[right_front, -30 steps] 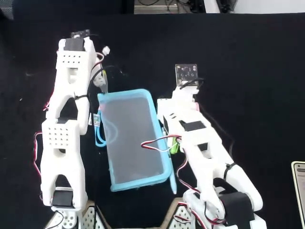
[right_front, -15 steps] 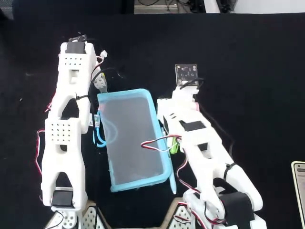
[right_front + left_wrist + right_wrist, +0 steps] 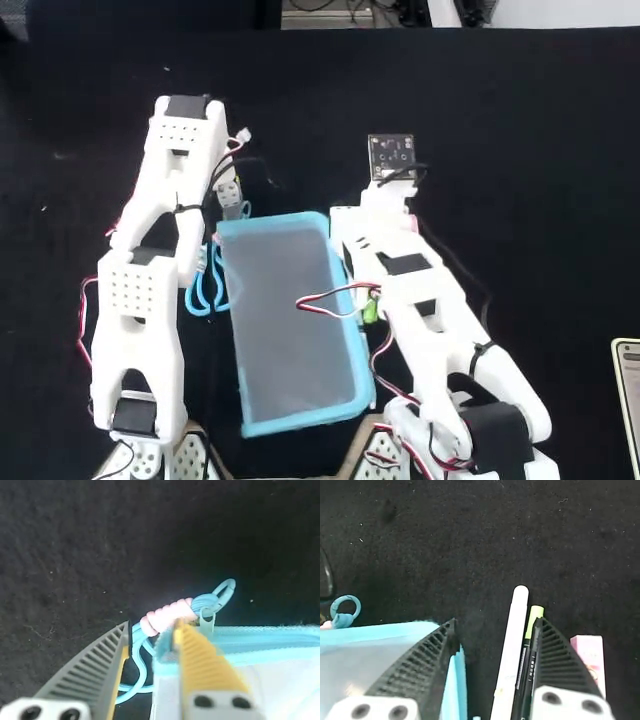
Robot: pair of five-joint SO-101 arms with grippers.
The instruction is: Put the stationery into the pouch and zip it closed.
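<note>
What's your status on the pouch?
Left tool open at pouch zipper corner. Right tool open astride pens, outside pouch. Strap cord inside left tool.

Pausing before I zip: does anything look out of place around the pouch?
Yes. The pens and a pink block lie on the table beside the pouch, not in it, while the left hand sits at the zipper pull. The right hand is open over the pens. The pouch lies askew.

We see a black, felt-like cloth tabletop (image 3: 540, 150). At its right edge lies a flat, pale-framed rectangular object (image 3: 629, 390), partly cut off.
</note>
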